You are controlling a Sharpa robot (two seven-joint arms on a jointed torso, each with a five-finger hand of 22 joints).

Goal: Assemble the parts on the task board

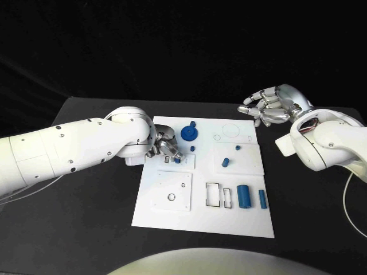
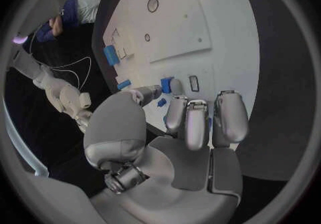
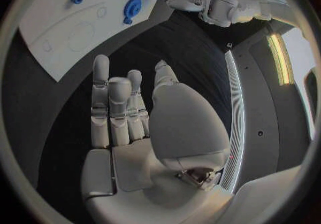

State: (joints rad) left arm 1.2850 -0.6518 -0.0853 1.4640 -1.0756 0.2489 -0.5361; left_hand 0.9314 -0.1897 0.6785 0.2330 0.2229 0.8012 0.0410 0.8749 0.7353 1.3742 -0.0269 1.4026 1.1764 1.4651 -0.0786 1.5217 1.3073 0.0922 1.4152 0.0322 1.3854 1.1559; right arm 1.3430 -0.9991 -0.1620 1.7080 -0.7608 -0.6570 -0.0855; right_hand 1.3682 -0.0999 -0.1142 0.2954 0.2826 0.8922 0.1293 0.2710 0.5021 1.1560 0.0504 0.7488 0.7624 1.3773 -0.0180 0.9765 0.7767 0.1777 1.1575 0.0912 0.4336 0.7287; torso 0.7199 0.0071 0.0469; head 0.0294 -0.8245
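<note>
On the near part of the white board (image 1: 204,220), at about five o'clock from its middle, a blue cylinder (image 1: 245,196) and a slimmer blue bar (image 1: 263,199) lie flat side by side, their long axes running near to far, just beside two outlined rectangular slots (image 1: 218,195). A little farther, near the board's middle, a short blue peg (image 1: 226,162) stands apart. At nine o'clock the left hand (image 1: 166,148) hangs low over the board's left edge, fingers curled down around a small blue piece (image 1: 178,160); whether it actually pinches that piece I cannot tell. This looks like the seating of one small part, and the next move seems to call for lining it up with its hole and pressing straight down. Farther still, a blue disc (image 1: 189,134) lies near the far edge. At one o'clock the right hand (image 1: 269,107) hovers over the black worktop (image 1: 316,212) just beyond the board's far corner, fingers loosely spread, holding nothing.
</note>
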